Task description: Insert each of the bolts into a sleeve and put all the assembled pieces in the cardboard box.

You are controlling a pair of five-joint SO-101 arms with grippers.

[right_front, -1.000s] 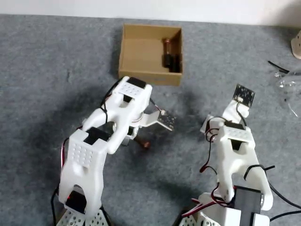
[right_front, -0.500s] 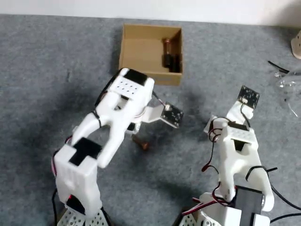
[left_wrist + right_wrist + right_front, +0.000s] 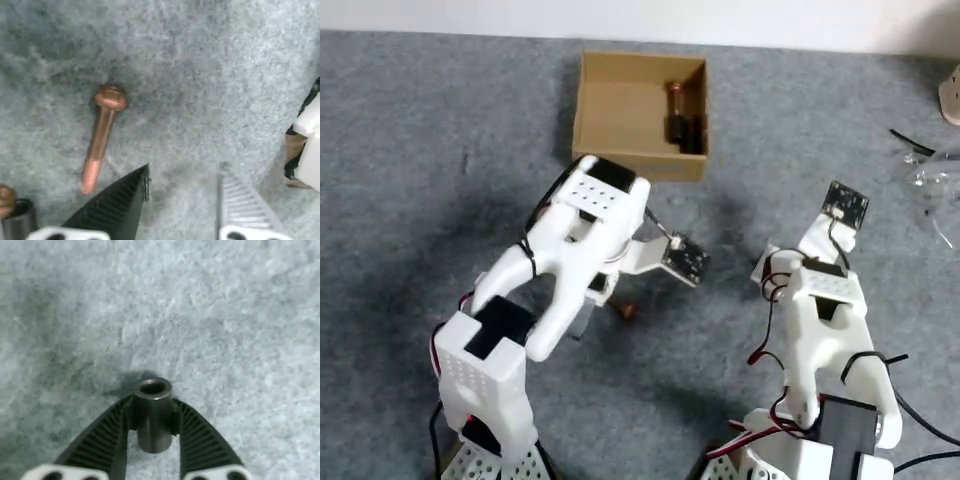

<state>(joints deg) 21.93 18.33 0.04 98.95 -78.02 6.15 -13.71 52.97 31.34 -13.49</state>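
Note:
A copper bolt (image 3: 102, 135) lies loose on the grey carpet, just off the black fingertip of my open left gripper (image 3: 183, 170). In the high view the same bolt (image 3: 625, 311) shows beside the left arm's wrist. A copper bolt head set in a dark sleeve (image 3: 12, 212) lies close by, at the picture's edge. My right gripper (image 3: 152, 407) is shut on a dark sleeve (image 3: 152, 415), held upright with its bore showing, low over the carpet. The cardboard box (image 3: 638, 165) stands at the back, with dark assembled pieces (image 3: 680, 118) along one inner wall.
Loose cables and clear plastic bits (image 3: 925, 160) lie at the far right, with a beige object (image 3: 950, 95) at the edge. The right arm (image 3: 820, 320) stands right of the bolt. Grey carpet covers the whole table.
The left arm's wrist rose a little over the loose bolt. The right arm shifted slightly and still holds the sleeve. The bolt has not moved.

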